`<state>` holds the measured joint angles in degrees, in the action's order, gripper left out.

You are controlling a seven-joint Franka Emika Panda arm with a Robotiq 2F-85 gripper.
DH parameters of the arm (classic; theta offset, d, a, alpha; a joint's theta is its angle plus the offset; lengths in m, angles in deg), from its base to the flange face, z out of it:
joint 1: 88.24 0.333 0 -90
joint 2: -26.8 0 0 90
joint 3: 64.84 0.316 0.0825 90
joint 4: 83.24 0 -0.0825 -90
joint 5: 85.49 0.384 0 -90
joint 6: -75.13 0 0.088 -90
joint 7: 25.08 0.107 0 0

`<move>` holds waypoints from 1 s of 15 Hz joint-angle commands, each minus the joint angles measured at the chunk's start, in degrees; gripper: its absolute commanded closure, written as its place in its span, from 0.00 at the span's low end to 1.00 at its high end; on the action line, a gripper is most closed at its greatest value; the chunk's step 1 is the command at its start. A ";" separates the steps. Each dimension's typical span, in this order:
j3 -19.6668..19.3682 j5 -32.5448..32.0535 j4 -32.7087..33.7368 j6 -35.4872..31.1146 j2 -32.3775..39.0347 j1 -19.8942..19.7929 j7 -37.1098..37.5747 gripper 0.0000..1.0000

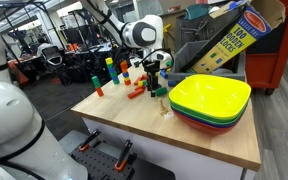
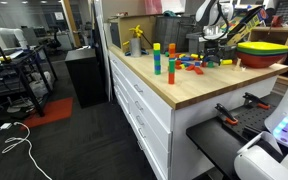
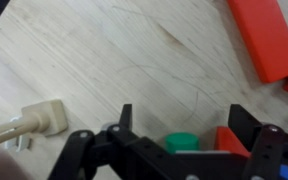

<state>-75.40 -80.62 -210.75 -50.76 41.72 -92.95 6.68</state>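
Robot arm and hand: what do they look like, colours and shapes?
The arm is glossy white, with rounded, bulbous segments and a dark ring at the joint. The hand is matte black and blocky, with two flat, straight fingers. No markings are legible.

Pretty clearly a robotics lab or workshop: a butcher-block worktop (image 1: 124, 118) is set on white drawers (image 2: 144, 110), a red tool cabinet (image 1: 272, 55) is parked at 2 o'clock, cables (image 2: 14, 140) are left loose on the floor, and metal racks (image 1: 29, 30) are seen behind.
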 commanded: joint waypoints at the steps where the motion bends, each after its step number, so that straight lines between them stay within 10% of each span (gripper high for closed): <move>1: -1.08 -2.87 -0.20 0.34 -0.58 -0.39 -0.23 0.00; 15: -0.03 -2.84 -0.15 -0.40 -1.90 -0.14 -2.08 1.00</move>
<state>-76.09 -84.26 -210.19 -50.87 41.64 -93.11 6.31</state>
